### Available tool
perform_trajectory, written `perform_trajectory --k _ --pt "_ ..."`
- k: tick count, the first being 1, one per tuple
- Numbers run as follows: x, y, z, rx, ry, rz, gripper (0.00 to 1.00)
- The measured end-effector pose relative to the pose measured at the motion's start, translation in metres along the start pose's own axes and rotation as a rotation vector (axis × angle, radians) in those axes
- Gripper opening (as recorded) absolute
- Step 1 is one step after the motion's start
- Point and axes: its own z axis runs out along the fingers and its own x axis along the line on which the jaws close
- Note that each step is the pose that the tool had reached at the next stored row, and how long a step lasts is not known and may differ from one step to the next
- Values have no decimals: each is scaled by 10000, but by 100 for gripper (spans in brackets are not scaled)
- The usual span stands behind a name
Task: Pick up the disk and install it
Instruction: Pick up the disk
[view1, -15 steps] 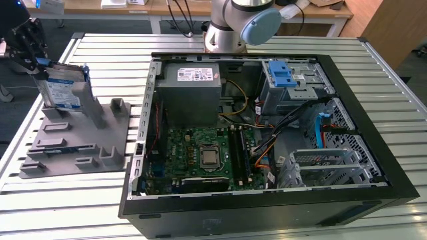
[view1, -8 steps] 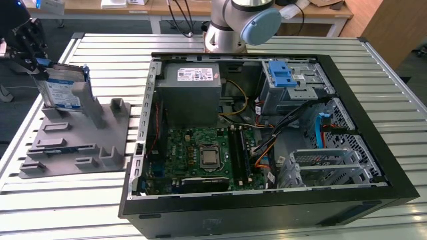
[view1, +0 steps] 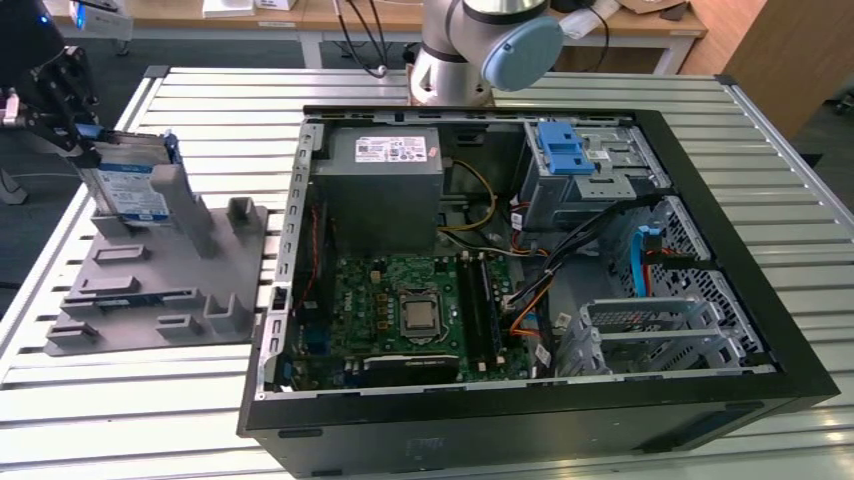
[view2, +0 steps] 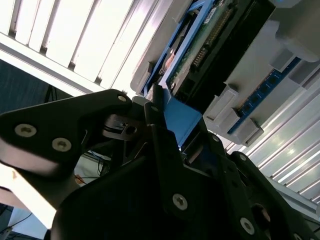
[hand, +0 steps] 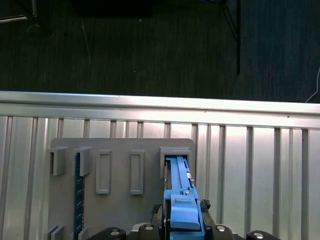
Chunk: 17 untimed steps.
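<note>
The flat silver-grey disk (view1: 134, 188) with its blue plastic bracket stands on edge in the grey plastic fixture plate (view1: 147, 295) on the slatted metal tabletop (view1: 80, 400), at the exterior view's left; the black end effector (view1: 64, 112) sits at its upper edge, the disk directly beneath. It is clenched on the disk.

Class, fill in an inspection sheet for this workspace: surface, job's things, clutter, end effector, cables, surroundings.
Surface: slatted metal table, holding an open computer case and a grey fixture plate.
Job's things: the disk stands upright in a slot of the fixture plate, outside the case.
Clutter: nothing seen.
End effector: at the disk's upper edge.
Cables: orange, yellow and black cables inside the case.
Surroundings: desks behind the table, dark floor.
</note>
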Motion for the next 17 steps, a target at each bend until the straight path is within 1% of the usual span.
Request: perform_trajectory --k 5,6,11,15,17 --pt "0 -1 3 3 0 0 38" --pt "0 0 3 2 0 0 45" --pt "7 3 30 2 0 -1 45" --pt "9 67 31 37 -1 -1 45" --pt "9 84 33 41 -1 -2 45"
